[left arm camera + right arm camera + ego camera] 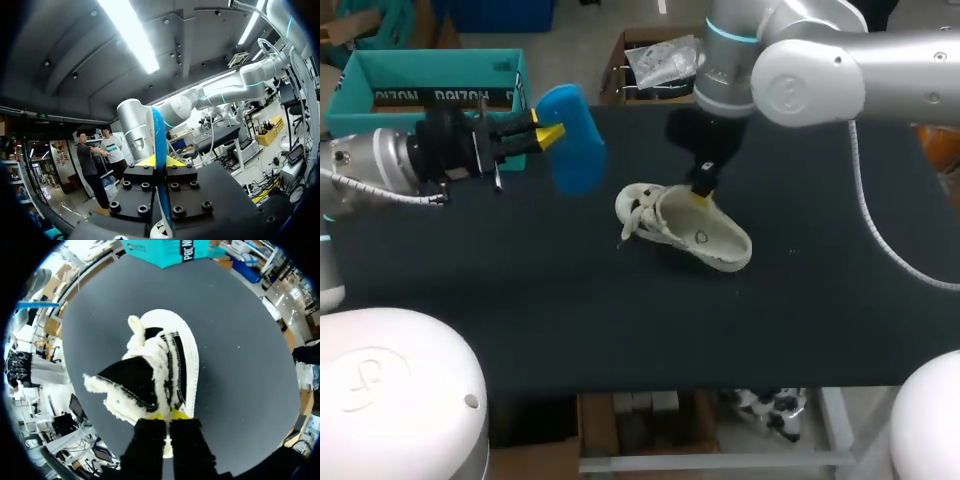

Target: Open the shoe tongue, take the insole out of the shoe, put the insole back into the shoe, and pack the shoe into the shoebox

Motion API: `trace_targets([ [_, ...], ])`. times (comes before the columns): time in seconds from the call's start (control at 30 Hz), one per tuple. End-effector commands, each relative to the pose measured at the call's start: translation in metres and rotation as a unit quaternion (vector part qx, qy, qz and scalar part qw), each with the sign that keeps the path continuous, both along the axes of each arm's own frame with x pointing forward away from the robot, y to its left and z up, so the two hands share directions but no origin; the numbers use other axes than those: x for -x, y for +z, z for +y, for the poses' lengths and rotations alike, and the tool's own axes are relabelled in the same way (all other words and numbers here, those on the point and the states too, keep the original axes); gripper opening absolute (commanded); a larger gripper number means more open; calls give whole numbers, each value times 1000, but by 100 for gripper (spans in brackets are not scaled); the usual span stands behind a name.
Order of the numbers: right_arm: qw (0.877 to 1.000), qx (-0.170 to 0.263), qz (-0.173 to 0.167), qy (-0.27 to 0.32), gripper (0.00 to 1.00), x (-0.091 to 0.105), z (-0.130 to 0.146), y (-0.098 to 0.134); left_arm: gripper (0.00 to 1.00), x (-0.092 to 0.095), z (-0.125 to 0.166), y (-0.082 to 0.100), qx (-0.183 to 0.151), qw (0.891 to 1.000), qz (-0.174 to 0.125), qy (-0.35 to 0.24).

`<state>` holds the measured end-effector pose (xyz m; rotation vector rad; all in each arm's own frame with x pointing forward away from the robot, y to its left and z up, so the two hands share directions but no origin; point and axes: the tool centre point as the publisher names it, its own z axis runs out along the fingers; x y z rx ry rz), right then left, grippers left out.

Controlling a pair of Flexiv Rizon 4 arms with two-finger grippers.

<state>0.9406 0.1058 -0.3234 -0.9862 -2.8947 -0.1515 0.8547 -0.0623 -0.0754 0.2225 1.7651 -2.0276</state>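
1. The shoe [720, 245], white with fleecy lining, lies on its sole on the dark table [570, 310]; its laced front points to my left and its heel to my right.
2. The right gripper [703, 193] stands over the shoe's far side; its fingers are nearly together, pinching the fleecy rim of the opening.
3. The left gripper [550, 133] is well left of the shoe and farther back; its fingers are clamped narrowly on the blue insole [575, 140].
4. The shoebox [380, 75] sits far left of the shoe, beyond the left gripper.
5. I judge the insole goes back in next; its long axis lies across the shoe's, so the right arm, which grips the shoe's rim, must turn the shoe into line.
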Motion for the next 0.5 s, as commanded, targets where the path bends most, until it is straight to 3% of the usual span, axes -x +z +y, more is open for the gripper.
trace_targets([
  [0.03,996,-49,-29,-71,0,23,-8,8,0,-48,-22,1,36,994,-20,-97],
  [0.3,972,-91,-54,-210,0,50,4,15,0,-100,-61,5,63,982,-23,-175],
  [0.5,953,-123,-85,-264,0,60,9,15,0,-127,-81,5,73,973,-18,-218],
])
